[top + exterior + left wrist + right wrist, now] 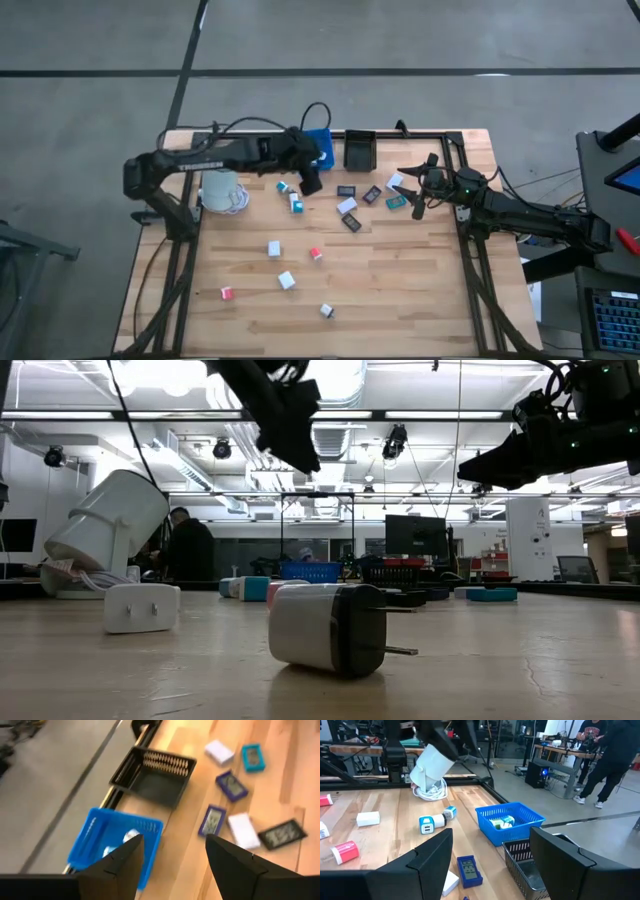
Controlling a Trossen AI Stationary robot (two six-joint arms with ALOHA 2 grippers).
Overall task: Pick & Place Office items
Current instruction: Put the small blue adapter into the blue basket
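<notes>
Small office items lie scattered on the wooden table: white cubes (286, 280), red cubes (315, 253), blue-white cubes (295, 202) and flat black, white, teal and purple rectangles (372, 195). My left gripper (311, 184) hovers open and empty above the table next to the blue bin (116, 845), which has pale pieces in it. My right gripper (416, 188) hangs open and empty over the flat rectangles near the table's right side. In the low view, two plug-like blocks (325, 628) rest on the table, with both grippers raised above them.
A black bin (358, 148) stands beside the blue bin (321, 148) at the far edge. A large white cylindrical device stands tilted on its bracket by a coiled white cord at the left. People stand in the room beyond (605, 750). The near half of the table holds only a few cubes.
</notes>
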